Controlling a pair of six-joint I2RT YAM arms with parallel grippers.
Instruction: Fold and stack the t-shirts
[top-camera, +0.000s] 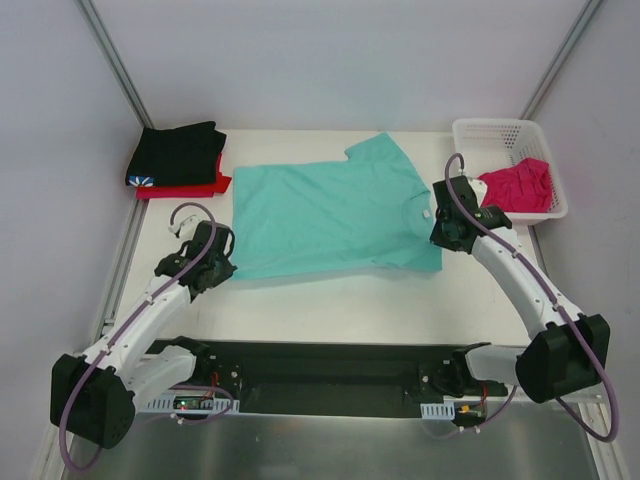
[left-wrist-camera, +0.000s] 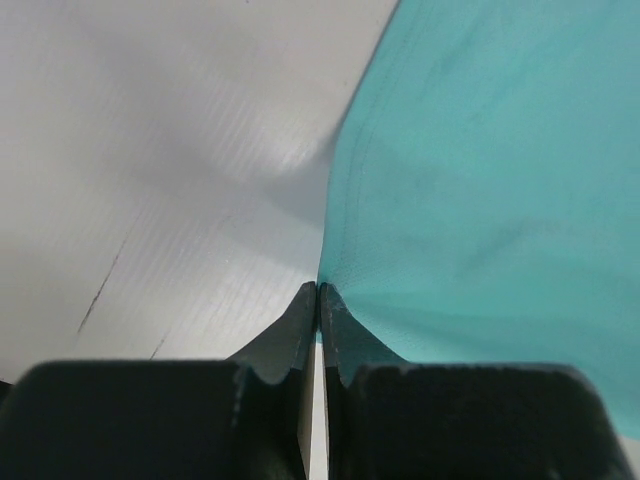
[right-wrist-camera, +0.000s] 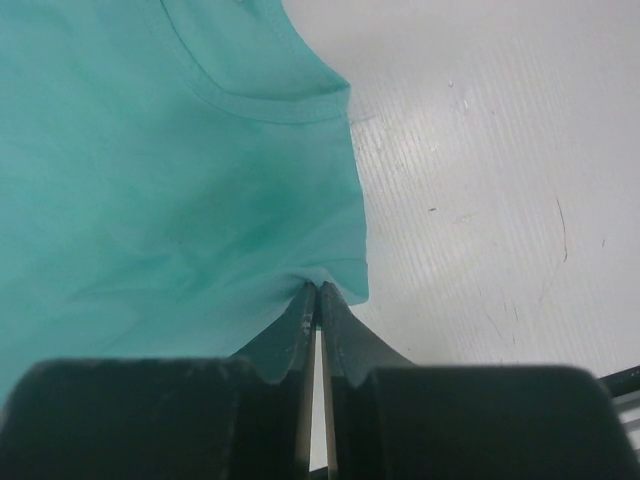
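Top external showed the teal t-shirt (top-camera: 330, 215) lying flat, its long axis running left to right. My left gripper (top-camera: 222, 266) was pinched on its hem corner and my right gripper (top-camera: 445, 228) clamped beside the collar, with the cloth stretching away from both.

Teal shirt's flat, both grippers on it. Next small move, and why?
Probably lift both ends slightly: the left gripper and right gripper are shut on opposite ends of the teal shirt, which lies flat, ready to fold.
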